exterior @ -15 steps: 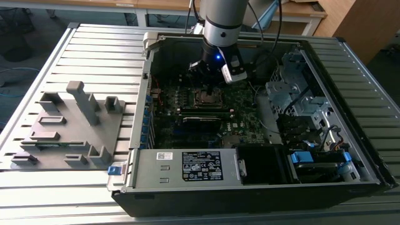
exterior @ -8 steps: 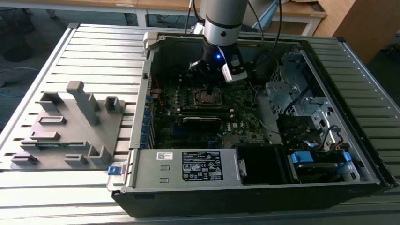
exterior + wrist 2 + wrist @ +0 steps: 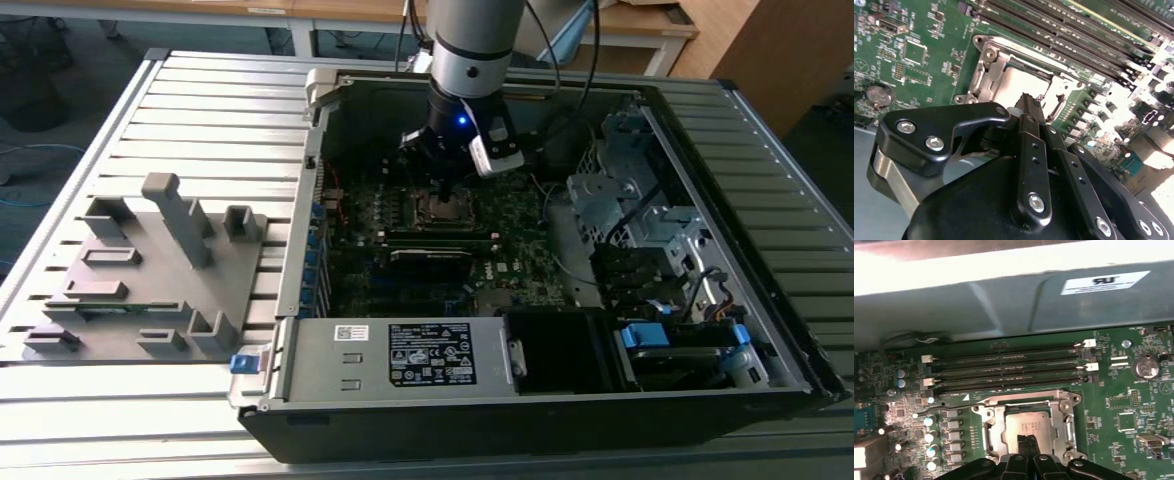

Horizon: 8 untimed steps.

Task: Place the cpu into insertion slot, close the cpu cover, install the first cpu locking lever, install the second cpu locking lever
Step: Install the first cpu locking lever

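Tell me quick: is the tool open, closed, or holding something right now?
Tool: closed, fingers together with nothing seen between them, tips over the flat square silver-grey cpu.

Computer case (image 3: 534, 435): a black tower lay open on its side.
Slatted table (image 3: 214, 90): pale metal, it lay under the case.
Grey fixture (image 3: 147, 270): blocks and posts stood outside the case, on the exterior view's left.
Power supply (image 3: 400, 355): a grey labelled box sat inside the case, against its near wall.
Memory slots (image 3: 1004, 367): long dark rows ran side by side inside the case.
Coin battery (image 3: 1145, 367): a round silver cell sat inside the case, near the slots' ends.
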### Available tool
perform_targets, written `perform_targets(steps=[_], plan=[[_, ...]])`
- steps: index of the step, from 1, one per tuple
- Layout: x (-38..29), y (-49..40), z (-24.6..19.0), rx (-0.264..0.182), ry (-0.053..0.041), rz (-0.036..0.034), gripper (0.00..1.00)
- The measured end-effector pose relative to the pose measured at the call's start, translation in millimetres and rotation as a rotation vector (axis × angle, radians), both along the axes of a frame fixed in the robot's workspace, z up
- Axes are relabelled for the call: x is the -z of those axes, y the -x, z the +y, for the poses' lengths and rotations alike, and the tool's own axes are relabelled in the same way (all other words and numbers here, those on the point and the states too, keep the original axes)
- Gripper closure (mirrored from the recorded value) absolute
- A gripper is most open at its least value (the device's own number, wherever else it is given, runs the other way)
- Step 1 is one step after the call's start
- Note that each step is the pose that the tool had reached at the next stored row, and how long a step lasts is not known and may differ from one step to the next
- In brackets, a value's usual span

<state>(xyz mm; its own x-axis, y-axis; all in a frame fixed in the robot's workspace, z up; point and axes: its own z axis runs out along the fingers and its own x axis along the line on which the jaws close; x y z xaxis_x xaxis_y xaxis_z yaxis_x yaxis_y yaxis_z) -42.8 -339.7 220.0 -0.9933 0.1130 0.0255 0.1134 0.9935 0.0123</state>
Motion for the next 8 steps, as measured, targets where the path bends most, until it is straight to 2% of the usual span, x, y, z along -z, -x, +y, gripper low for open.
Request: perform_targets(steps=[8], plan=[[-2.3,2.5,0.0,0.000,-0.0004,-0.0001,0.90]])
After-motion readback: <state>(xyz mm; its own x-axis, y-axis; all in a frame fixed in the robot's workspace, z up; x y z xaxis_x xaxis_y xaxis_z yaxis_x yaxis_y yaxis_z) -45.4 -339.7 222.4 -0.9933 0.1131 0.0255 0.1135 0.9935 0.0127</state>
